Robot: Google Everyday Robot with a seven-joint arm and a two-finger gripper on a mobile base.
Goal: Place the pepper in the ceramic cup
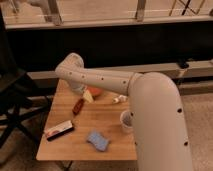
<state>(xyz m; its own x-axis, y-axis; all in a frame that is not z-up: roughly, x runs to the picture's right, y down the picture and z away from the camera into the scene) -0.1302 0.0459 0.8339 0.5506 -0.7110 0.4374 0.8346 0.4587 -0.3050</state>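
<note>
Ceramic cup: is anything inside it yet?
Ceramic cup looks empty inside; the arm hides part of its rim. Pepper lies on the table; hand hovers beside the bowl.

We note dim, warm light on the pale wooden table (pixel 102 122) and soft blur throughout; the gripper (pixel 85 93), beneath the white arm (pixel 100 79), lies in shadow.

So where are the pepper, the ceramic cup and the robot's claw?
pepper (pixel 78 106): camera view, middle of its dark red body.
ceramic cup (pixel 125 125): camera view, its pale outer wall.
claw (pixel 87 95): camera view, its pale tip, beside the orange bowl (pixel 95 91), just past the pepper.
</note>
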